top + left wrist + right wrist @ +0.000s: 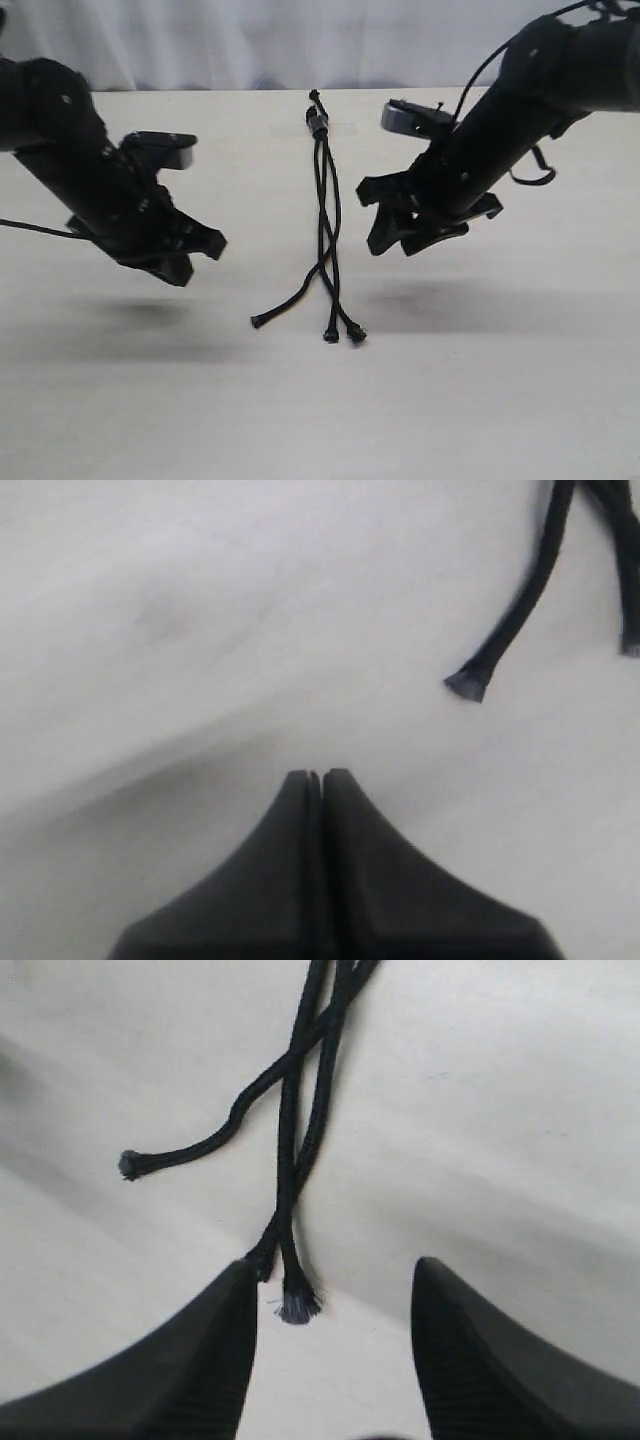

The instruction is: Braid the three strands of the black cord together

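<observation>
right hand point(335, 1263) is part open in the air right of the cord, left hand point(316, 775) pressed together, empty. the right can't pinch the strand tips from there

Left end effector point(316, 776) pinched closed — right end effector point(335, 1265) part open, both angled downward.

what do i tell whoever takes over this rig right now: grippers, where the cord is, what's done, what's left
Left gripper: shut and empty, held above the table, left of the cord in the exterior view.
Right gripper: open and empty, right of the cord, aimed at the loose tips.
Black cord: lies flat mid-table with its bound end on the far side. The three strands run toward the camera, tips splayed.
Done: the strands only cross loosely; there is no tight braid.
Left: grasp the strands and braid them down to the tips.
</observation>
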Controlling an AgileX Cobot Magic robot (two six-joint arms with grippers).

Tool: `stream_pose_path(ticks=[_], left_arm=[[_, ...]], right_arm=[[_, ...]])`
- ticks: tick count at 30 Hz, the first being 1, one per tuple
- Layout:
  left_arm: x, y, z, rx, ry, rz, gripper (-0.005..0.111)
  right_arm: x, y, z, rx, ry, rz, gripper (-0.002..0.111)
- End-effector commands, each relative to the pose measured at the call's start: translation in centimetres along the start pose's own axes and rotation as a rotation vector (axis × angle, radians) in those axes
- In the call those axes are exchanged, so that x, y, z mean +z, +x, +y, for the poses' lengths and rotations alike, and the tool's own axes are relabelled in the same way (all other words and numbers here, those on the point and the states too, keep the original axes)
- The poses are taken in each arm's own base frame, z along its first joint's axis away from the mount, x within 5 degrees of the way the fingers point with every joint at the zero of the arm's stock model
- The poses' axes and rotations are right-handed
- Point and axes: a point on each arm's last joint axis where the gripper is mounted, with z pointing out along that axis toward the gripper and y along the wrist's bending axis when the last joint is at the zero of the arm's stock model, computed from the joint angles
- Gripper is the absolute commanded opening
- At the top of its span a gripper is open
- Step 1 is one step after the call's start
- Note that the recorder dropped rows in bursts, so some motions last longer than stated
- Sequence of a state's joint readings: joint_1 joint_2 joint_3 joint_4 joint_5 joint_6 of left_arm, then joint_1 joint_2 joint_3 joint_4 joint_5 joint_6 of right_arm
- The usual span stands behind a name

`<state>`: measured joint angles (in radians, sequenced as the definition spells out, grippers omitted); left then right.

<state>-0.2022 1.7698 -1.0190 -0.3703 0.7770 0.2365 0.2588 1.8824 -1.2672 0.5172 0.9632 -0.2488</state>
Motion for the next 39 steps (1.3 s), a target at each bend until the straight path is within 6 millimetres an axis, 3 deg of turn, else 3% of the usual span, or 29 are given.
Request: stream_pose_path(ticks=[1,5,10,11,15,18,28,34,39], left_arm=[[-5.3,1.3,2.1,-0.015,-0.043,-0.040,0.000],[-9.7,3.2,2.0,-0.018,-0.065,-0.169,0.000],[-12.8,7.7,0.6,0.021,-0.087,-0.296,0.000],[-13.1,8.5,0.5,0.031,-0.100,-0.316,0.000],[-13.7,12.1,0.3,0.062,-0.143,-0.353,0.000],[-13.9,13.6,0.0,0.064,-0.139,-0.383,0.000],[-16.2,17.2,-0.6,0.118,-0.213,-0.795,0.000],[-17.0,19.1,-1.2,0.133,-0.201,-0.832,0.000],[-17.3,19.6,-1.3,0.139,-0.205,-0.856,0.000]], right_arm=[[-3.9,1.3,-1.7,0.019,0.043,-0.044,0.046],[-6.4,3.5,-2.8,0.017,0.120,-0.077,0.041],[-8.6,8.0,-3.3,0.009,0.255,-0.087,0.006],[-9.0,8.9,-3.3,0.011,0.284,-0.104,0.004],[-10.7,12.2,-3.1,0.007,0.385,-0.210,0.004],[-11.4,14.4,-2.8,-0.015,0.411,-0.296,0.004],[-11.2,20.6,-2.4,-0.098,0.422,-0.716,0.004],[-11.6,23.4,-1.9,-0.129,0.416,-0.861,0.004],[-12.7,24.7,-1.3,-0.154,0.414,-0.958,0.004]])
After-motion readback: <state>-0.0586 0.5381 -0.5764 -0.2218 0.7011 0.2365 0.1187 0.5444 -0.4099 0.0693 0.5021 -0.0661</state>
